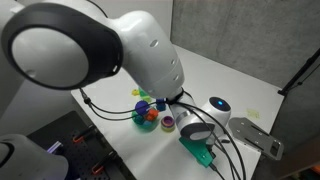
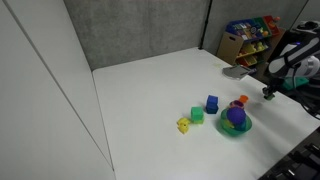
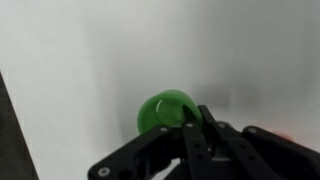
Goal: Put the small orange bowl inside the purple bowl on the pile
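The small orange bowl (image 2: 242,100) sits on the white table just beside the pile. The pile is a purple bowl (image 2: 236,116) resting in a larger green bowl (image 2: 236,130). The purple bowl also shows in an exterior view (image 1: 167,122). My gripper (image 2: 268,93) hangs above the table, apart from the pile and the orange bowl. In the wrist view my fingers (image 3: 200,112) are drawn together. A green bowl (image 3: 160,112) shows right at the fingertips; they are closed on it.
A blue block (image 2: 212,103), a green block (image 2: 197,115) and a yellow toy (image 2: 184,125) stand in a row near the pile. A flat grey object (image 1: 255,140) lies near the table edge. A shelf of coloured toys (image 2: 250,38) stands beyond the table.
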Available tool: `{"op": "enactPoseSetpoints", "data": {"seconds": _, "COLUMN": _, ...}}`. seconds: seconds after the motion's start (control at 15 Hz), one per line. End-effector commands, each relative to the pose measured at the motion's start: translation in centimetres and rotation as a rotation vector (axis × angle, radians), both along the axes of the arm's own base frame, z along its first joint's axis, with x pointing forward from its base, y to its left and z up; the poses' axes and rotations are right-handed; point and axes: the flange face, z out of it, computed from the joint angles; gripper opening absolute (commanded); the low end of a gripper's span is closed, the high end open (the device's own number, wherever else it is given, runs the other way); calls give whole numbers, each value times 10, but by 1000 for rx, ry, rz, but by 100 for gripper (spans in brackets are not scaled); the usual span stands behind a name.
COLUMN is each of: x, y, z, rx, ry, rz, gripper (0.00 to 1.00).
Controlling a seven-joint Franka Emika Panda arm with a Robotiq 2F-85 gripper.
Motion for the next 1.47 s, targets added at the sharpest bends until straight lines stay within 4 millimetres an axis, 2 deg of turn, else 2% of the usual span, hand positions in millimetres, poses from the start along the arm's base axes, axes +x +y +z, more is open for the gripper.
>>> {"op": "enactPoseSetpoints", "data": {"seconds": 0.0, "x": 10, "y": 54, "z": 32, "rx": -41, "ry": -10, "rz": 39, "gripper": 5}}
{"op": "enactPoseSetpoints", "data": {"seconds": 0.33, "x": 32, "y": 136, "z": 53, "rx": -74, "ry": -10, "rz": 103, "gripper": 5}}
{"op": "enactPoseSetpoints", "data": {"seconds": 0.67, "x": 42, "y": 200, "z": 61, "rx": -86, "ry": 1, "rz": 137, "gripper": 5}}
{"op": "enactPoseSetpoints", "data": {"seconds": 1.0, "x": 42, "y": 238, "z": 54, "rx": -87, "ry": 13, "rz": 154, "gripper": 5}}
{"op": "enactPoseSetpoints", "data": {"seconds": 1.4, "x": 39, "y": 260, "z": 46, "rx": -85, "ry": 26, "rz": 166, "gripper": 4}}
